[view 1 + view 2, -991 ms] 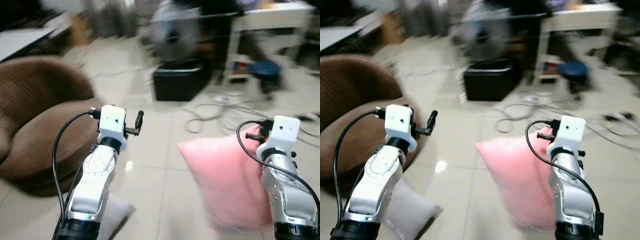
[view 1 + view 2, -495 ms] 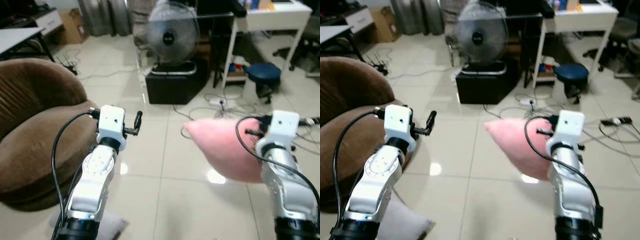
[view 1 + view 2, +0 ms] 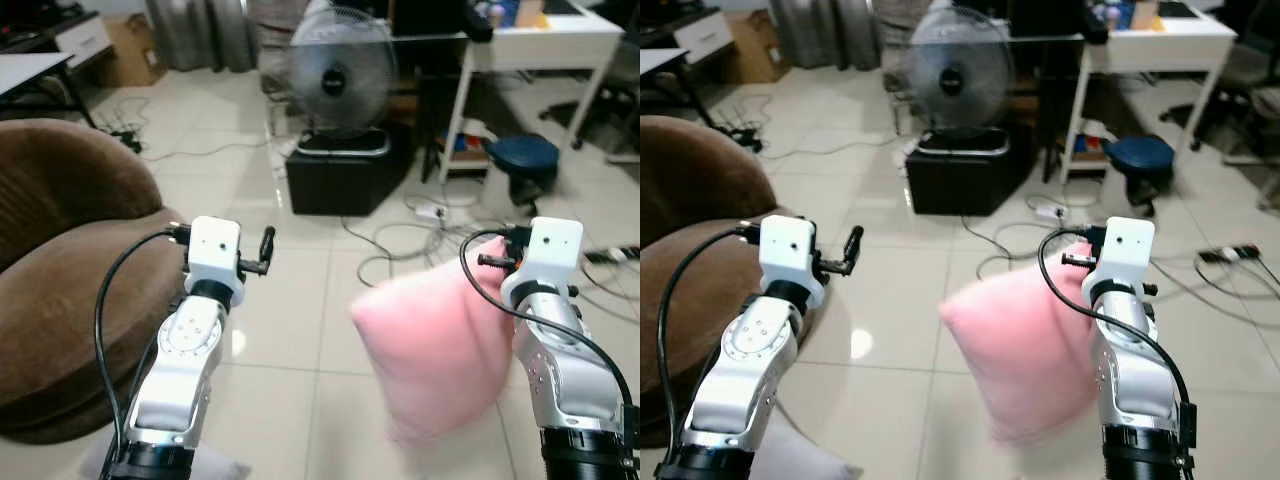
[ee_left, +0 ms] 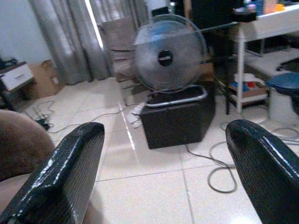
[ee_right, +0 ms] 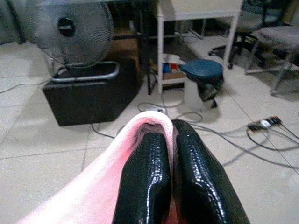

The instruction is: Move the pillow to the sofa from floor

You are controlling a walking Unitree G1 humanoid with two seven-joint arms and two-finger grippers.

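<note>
Two black fingers (image 5: 149,182) of the right gripper (image 5: 172,140) are pinched together on a corner of the pink pillow (image 3: 430,340), a fold of fabric squeezed between them; the right wrist view shows this grip closely, while the head views show the pillow hanging off the floor in front of the right arm. Raised and empty, the left gripper (image 4: 166,154) has its fingers spread wide. Its wrist view looks past them to a standing fan (image 4: 169,58) on a black box (image 4: 180,116). At the left edge of the tiled floor (image 3: 300,300) sits the brown sofa (image 3: 70,260), well apart from the pillow.
</note>
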